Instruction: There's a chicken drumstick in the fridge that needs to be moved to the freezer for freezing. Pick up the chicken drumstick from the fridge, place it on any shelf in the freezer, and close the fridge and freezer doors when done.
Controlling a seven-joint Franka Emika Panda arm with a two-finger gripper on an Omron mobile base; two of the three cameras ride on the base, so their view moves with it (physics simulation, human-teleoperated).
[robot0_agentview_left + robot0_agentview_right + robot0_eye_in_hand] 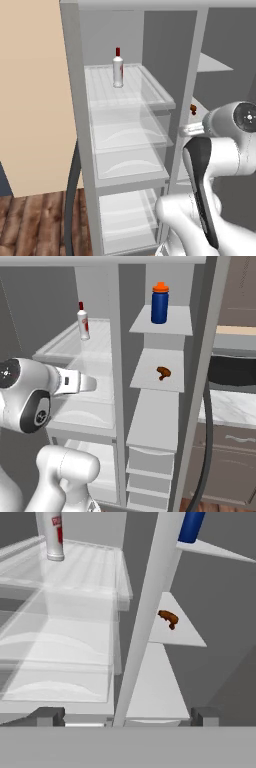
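One job looks done (chicken drumstick (pixel 168 618) lies on a freezer shelf (pixel 186 638) ahead-right of the wide, empty gripper (pixel 125 716)); both doors remain open.

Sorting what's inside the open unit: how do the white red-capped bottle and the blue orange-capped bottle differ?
The white red-capped bottle is slim with a narrow neck; the blue orange-capped bottle is stouter with a broad cap. The white one stands on a clear glass shelf in the wider half; the blue one stands on an opaque grey shelf in the narrower half, one shelf above the chicken drumstick. Both are upright.
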